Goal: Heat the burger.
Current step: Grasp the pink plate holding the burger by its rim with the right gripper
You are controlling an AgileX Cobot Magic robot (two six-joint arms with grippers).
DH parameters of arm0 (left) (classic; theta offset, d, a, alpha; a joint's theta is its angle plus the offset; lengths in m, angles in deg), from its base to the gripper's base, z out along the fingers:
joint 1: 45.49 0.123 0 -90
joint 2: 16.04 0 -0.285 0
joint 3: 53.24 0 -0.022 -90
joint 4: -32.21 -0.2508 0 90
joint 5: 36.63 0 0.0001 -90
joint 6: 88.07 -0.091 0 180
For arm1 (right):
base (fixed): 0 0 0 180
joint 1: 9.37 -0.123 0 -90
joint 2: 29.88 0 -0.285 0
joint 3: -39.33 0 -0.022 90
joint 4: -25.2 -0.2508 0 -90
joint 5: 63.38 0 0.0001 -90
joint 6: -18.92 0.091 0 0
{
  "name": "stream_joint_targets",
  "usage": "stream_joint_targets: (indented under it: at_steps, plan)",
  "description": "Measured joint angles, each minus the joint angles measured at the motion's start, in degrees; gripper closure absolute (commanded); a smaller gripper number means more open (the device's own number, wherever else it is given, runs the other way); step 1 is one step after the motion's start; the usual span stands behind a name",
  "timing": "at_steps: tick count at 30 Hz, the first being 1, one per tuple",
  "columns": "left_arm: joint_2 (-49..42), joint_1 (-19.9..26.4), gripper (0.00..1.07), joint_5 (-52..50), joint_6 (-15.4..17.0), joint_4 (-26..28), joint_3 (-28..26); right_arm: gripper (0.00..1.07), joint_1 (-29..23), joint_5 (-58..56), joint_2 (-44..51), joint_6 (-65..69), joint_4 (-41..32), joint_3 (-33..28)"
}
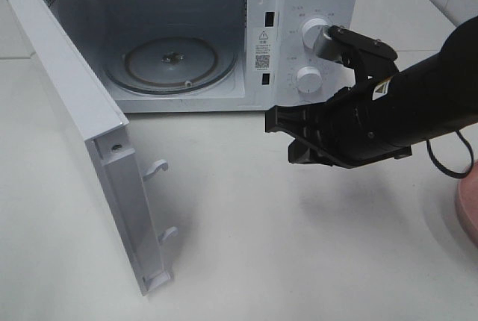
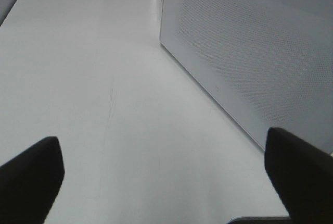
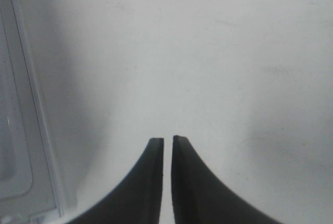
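The microwave [image 1: 187, 37] stands at the bench's [image 1: 299, 246] far edge with its door [image 1: 75, 127] swung fully out toward the near left corner. Its turntable [image 1: 172, 63] is bare. The burger shows in no view. Only a sliver of a pink plate [image 1: 467, 201] appears at the right edge, and I cannot tell whether the burger sits on it.

The right gripper [image 3: 167, 140] hangs over bare bench in front of the control panel, narrow, with a thin slit between its fingers and nothing held. The left gripper [image 2: 161, 138] is wide and empty, low beside the door's perforated outer face.

Risks, as I judge them:
- The right arm sits close to the two knobs [image 1: 314, 31], so a careless swing toward the plate could turn one.
- A gripper this narrow would shove the burger rather than take it.
- A hard squeeze could slide the layers apart.
- Carrying it in, the arm could clip the door or the cavity's frame.
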Motion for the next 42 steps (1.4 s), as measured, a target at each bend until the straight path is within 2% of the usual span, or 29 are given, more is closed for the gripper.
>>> stream_joint_targets:
  at_steps: [2,4,10,12,14,15,18,20,21,22,24,25,27,28,29,30,33,42]
  plan:
    - [0.00,0.00,0.06,0.00,0.00,0.00,0.00,0.97,0.00,-1.66,0.63,-0.11,1.09,0.00]
    - [0.00,0.00,0.06,0.00,0.00,0.00,0.00,0.95,0.00,-7.45,3.27,-0.23,5.16,0.00]
    - [0.00,0.00,0.06,0.00,0.00,0.00,0.00,0.90,1.26,-14.32,5.67,-0.29,8.88,0.00]
    - [0.00,0.00,0.06,0.00,0.00,0.00,0.00,0.83,3.50,-18.51,6.93,-0.29,11.00,0.00]
    - [0.00,0.00,0.06,0.00,0.00,0.00,0.00,0.80,4.13,-19.65,7.33,-0.29,11.75,0.00]
    - [0.00,0.00,0.06,0.00,0.00,0.00,0.00,0.74,5.50,-22.29,8.19,-0.29,13.75,0.00]
    - [0.00,0.00,0.06,0.00,0.00,0.00,0.00,0.72,6.93,-24.75,8.94,-0.29,15.53,0.00]
    - [0.00,0.00,0.06,0.00,0.00,0.00,0.00,0.62,9.51,-27.04,9.97,-0.29,17.48,0.00]
    - [0.00,0.00,0.06,0.00,0.00,0.00,0.00,0.62,9.51,-27.04,9.97,-0.29,17.48,0.00]
    - [0.00,0.00,0.06,0.00,0.00,0.00,0.00,0.56,11.52,-28.30,10.26,-0.29,18.96,0.00]
    - [0.00,0.00,0.06,0.00,0.00,0.00,0.00,0.52,12.26,-28.88,10.26,-0.29,19.71,0.00]
    - [0.00,0.00,0.06,0.00,0.00,0.00,0.00,0.43,13.98,-29.97,10.26,-0.29,21.03,0.00]
    - [0.00,0.00,0.06,0.00,0.00,0.00,0.00,0.39,14.84,-30.42,10.26,-0.29,21.60,0.00]
    - [0.00,0.00,0.06,0.00,0.00,0.00,0.00,0.30,16.56,-30.65,10.26,-0.29,23.09,0.00]
    - [0.00,0.00,0.06,0.00,0.00,0.00,0.00,0.30,16.56,-30.65,10.26,-0.29,23.09,0.00]
    - [0.00,0.00,0.06,0.00,0.00,0.00,0.00,0.21,18.05,-30.65,10.26,-0.29,24.47,0.00]
    - [0.00,0.00,0.06,0.00,0.00,0.00,0.00,0.17,19.94,-30.31,10.26,-0.11,26.99,0.00]
    - [0.00,0.00,0.06,0.00,0.00,0.00,0.00,0.19,24.18,-29.85,8.54,2.46,33.58,0.00]
